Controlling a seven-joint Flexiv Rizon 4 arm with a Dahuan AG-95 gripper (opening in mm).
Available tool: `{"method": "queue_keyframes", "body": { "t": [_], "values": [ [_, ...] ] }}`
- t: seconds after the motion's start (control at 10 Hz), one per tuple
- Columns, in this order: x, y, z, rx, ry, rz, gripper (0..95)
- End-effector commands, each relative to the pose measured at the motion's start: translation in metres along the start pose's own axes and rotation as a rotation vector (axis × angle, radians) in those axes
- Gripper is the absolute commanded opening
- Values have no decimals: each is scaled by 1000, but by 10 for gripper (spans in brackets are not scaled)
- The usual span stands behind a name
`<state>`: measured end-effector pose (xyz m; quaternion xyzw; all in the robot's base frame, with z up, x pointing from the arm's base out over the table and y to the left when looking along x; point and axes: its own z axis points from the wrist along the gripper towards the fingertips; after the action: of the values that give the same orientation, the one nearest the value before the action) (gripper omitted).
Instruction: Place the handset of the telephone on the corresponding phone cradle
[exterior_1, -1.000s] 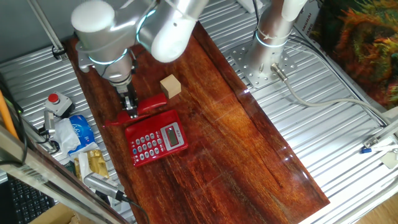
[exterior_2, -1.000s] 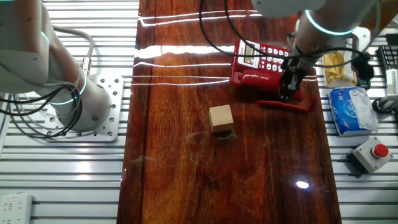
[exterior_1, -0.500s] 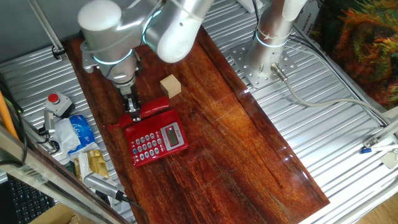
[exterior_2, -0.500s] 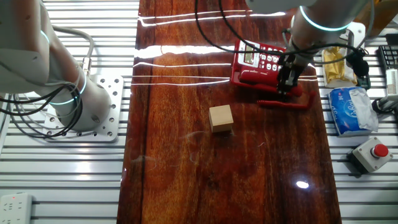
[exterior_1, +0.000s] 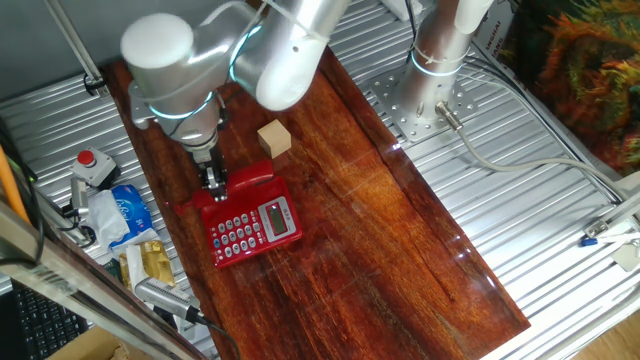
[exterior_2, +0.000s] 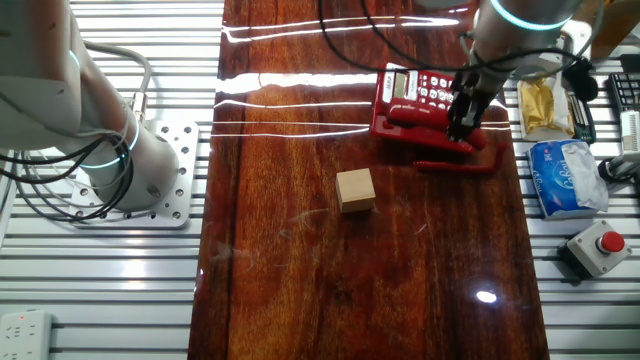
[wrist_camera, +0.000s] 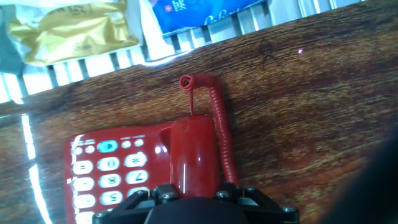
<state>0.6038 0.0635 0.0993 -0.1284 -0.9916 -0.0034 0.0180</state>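
The red telephone (exterior_1: 253, 228) with its white-buttoned keypad (wrist_camera: 103, 179) lies near the left edge of the wooden board; it also shows in the other fixed view (exterior_2: 418, 92). My gripper (exterior_1: 213, 181) is shut on the glossy red handset (exterior_1: 247, 177) and holds it along the phone's cradle edge. I cannot tell whether it touches the base. In the other fixed view the gripper (exterior_2: 461, 126) grips the handset (exterior_2: 424, 118) near its right end. In the hand view the handset (wrist_camera: 194, 154) runs up from the gripper (wrist_camera: 195, 196). The coiled cord (wrist_camera: 221, 135) lies beside it on the wood. The cradle is hidden under the handset.
A tan wooden cube (exterior_1: 274, 138) stands on the board just beyond the phone (exterior_2: 355, 189). A grey box with a red button (exterior_1: 88, 165), a blue tissue pack (exterior_2: 560, 176) and a gold packet (wrist_camera: 79, 31) lie off the board's edge. A second arm's base (exterior_2: 135, 170) stands opposite.
My gripper has carried the handset from the wood beside the phone onto the phone's cradle edge. The coiled cord trails behind on the board.
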Motion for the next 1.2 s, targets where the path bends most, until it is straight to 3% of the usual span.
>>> {"method": "queue_keyframes", "body": {
  "t": [0.1, 0.5, 1.2],
  "values": [
    [2, 0, -1, -3, -5, 0, 0],
    [4, 3, 2, -22, -5, -1, 0],
    [8, 7, 22, -25, -38, -1, 0]
  ]
}}
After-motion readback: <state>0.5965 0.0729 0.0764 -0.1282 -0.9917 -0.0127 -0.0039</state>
